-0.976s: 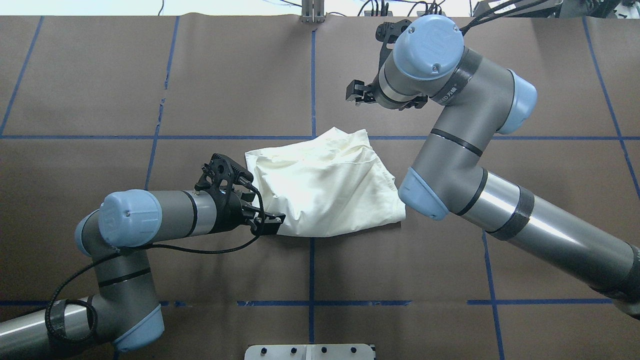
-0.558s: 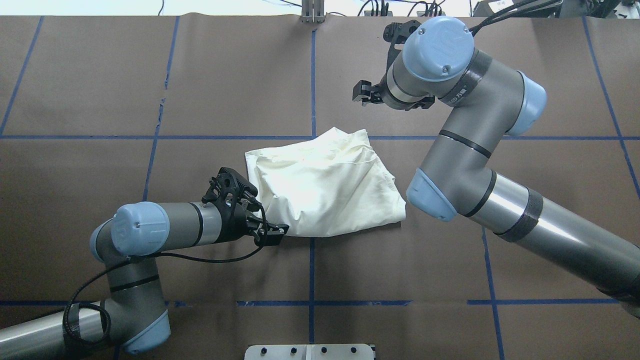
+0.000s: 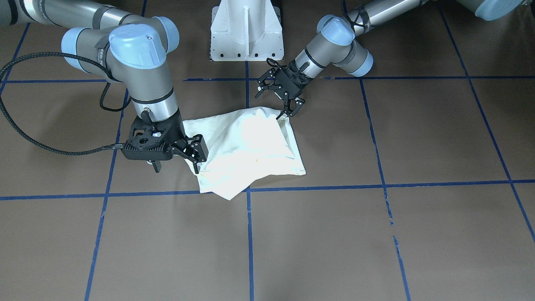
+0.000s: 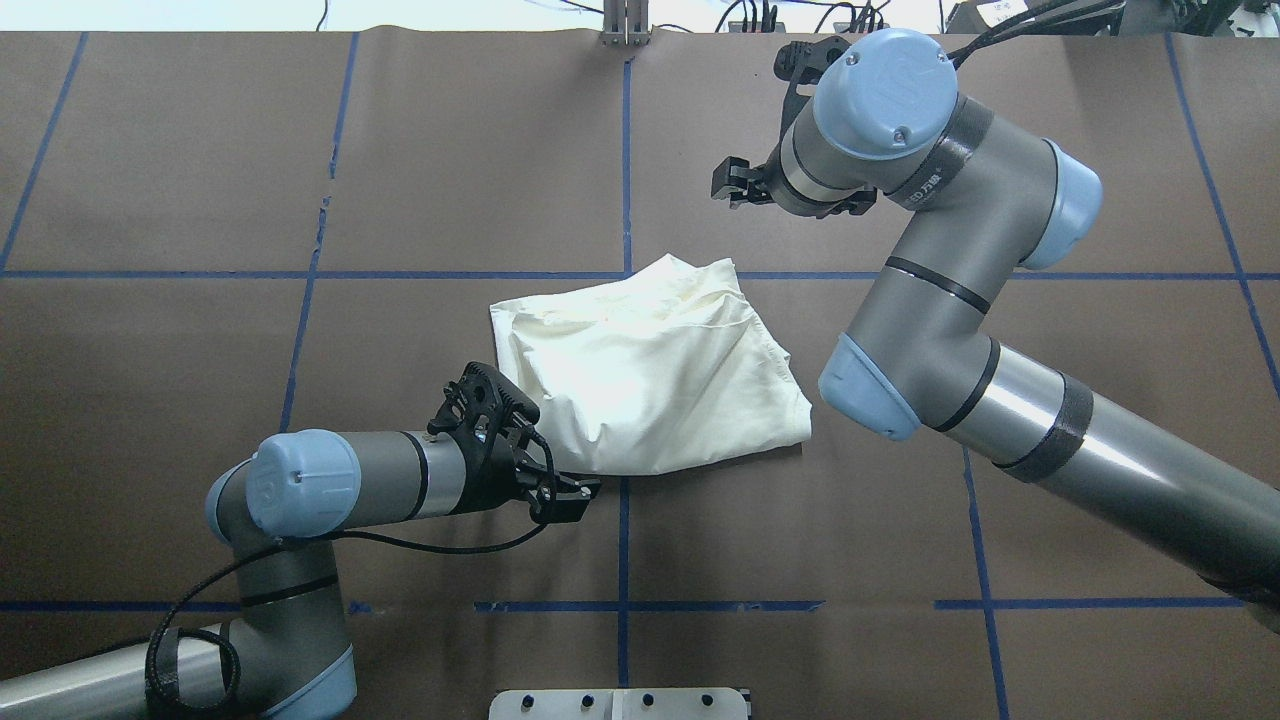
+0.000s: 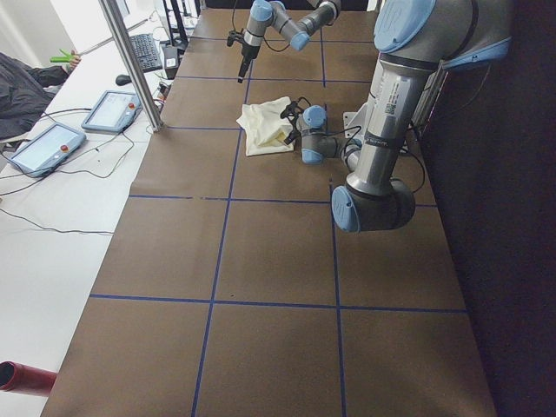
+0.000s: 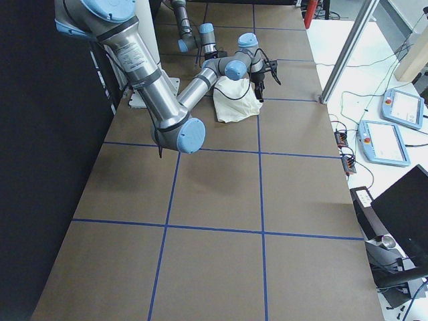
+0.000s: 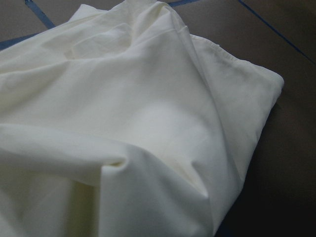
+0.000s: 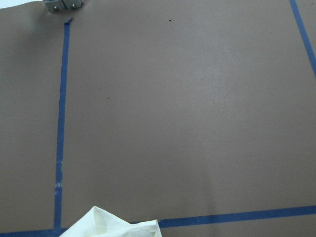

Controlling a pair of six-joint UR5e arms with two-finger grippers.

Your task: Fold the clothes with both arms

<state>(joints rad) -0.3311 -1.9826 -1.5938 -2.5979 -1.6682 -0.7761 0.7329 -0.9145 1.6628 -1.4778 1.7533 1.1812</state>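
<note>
On the brown surface (image 4: 200, 150), the crumpled cream shirt (image 4: 650, 370) lying mid-table is judged light, limp and sag-prone, best pinched at its corners by the left gripper (image 4: 575, 492) beside its near edge and the right gripper (image 4: 733, 183) hovering beyond, both jaws spread and empty.

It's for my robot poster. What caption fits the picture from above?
Cream shirt on a brown table, left tool beside its near edge, right tool raised clear of it.
</note>
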